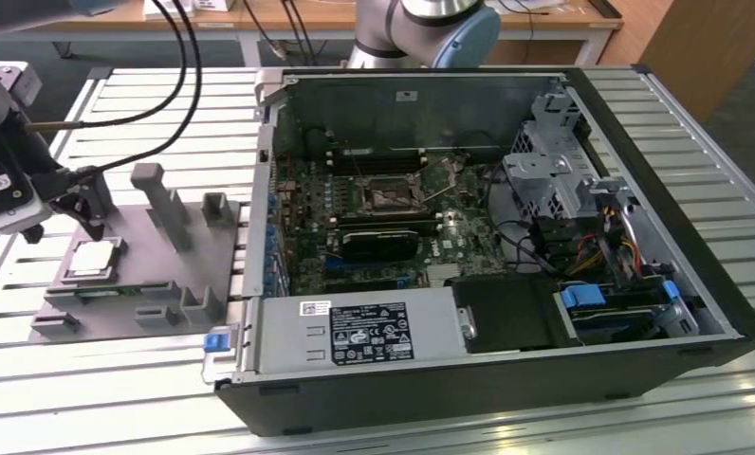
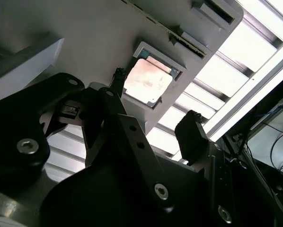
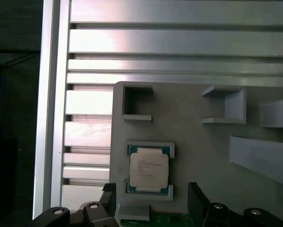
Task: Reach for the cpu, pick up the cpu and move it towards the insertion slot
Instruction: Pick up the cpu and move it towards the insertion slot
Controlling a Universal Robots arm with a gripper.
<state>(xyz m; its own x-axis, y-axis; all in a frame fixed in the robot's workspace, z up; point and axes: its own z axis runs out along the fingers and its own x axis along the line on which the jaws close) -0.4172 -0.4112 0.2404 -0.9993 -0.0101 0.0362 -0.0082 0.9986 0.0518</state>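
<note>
Gripper (image 3: 151,189) poised above the cpu (image 3: 148,170), fingers (image 3: 109,196) spread apart, one to each side of the chip, nothing between them but air. Cpu flat in its square recess on the grey fixture plate (image 3: 198,156), out on the slatted table (image 1: 124,95) at the exterior view's left; not yet lifted. Insertion slot (image 1: 388,194) well apart from it, down inside the open computer case (image 1: 479,393), amid green board.

Hard to judge from the second wrist view whether the fingertips touch the plate; probably clear of it.

Likely trouble from here:

- Fingertips landing on the raised lip of the recess rather than on the chip's edges, through a small sideways offset on the way down. Result: a pinch on plastic, or a chip levered up by one corner.
- Thin, flat part with little edge to grip. A shallow or lopsided pinch, then a tilt or slip during the lift.
- Grey posts (image 1: 162,204) close beside the gripper, and the case wall between plate and slot. A low carry, a knock, a chip dropped onto the board.
</note>
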